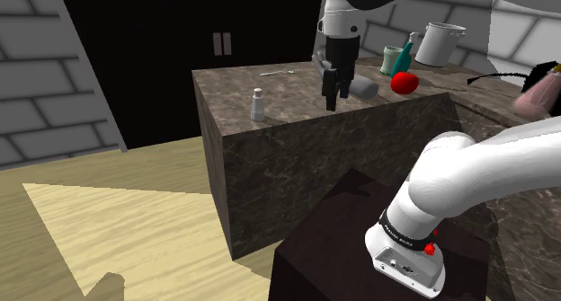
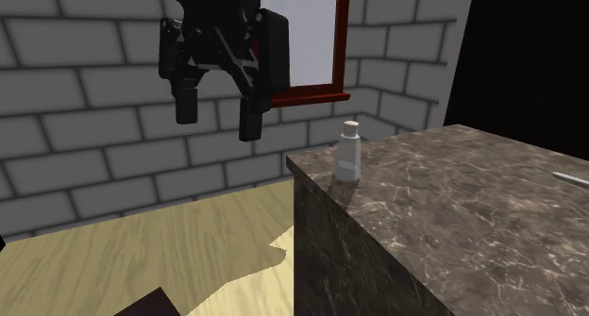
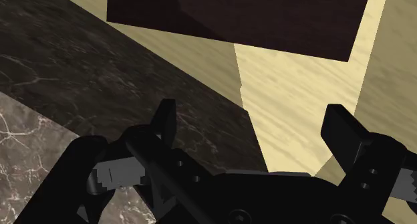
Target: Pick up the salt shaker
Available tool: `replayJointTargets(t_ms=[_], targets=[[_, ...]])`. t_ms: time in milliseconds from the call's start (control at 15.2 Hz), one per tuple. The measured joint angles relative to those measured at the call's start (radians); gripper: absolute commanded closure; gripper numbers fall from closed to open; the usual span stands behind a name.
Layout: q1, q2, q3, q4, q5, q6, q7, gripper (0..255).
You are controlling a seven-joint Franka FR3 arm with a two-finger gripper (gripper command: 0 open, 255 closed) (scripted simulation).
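Observation:
The salt shaker (image 1: 258,105) is a small pale bottle with a cap, standing upright near the corner of the dark marble counter (image 1: 270,133). It also appears in the second exterior view as the salt shaker (image 2: 350,152), close to the counter's edge (image 2: 321,187). My black gripper (image 1: 332,91) hangs above the counter, to the shaker's right in the shoulder view and apart from it. Its fingers stand wide apart with nothing between them, so the gripper (image 2: 217,116) is open. Past the gripper (image 3: 252,126) I see the counter's side and the wooden floor.
A grey cylinder (image 1: 363,87) lies just beyond the gripper, with a red round fruit (image 1: 405,83), a teal bottle (image 1: 406,55), a cup (image 1: 390,59) and a white pot (image 1: 440,43) farther right. A thin utensil (image 1: 279,73) lies at the counter's back. The dark stand (image 1: 360,245) sits below.

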Motion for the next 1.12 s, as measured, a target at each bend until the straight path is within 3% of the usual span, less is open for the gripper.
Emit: replayJointTargets(t_ms=[264, 660, 1122], targets=[[-0.005, 0.075, 0.009, 0.032, 0.0, 0.048, 0.017, 0], [-0.016, 0.304, 0.037, 0.173, -0.005, 0.151, 0.074, 0], [-0.028, 0.586, 0.059, 0.421, -0.034, 0.203, 0.141, 0]])
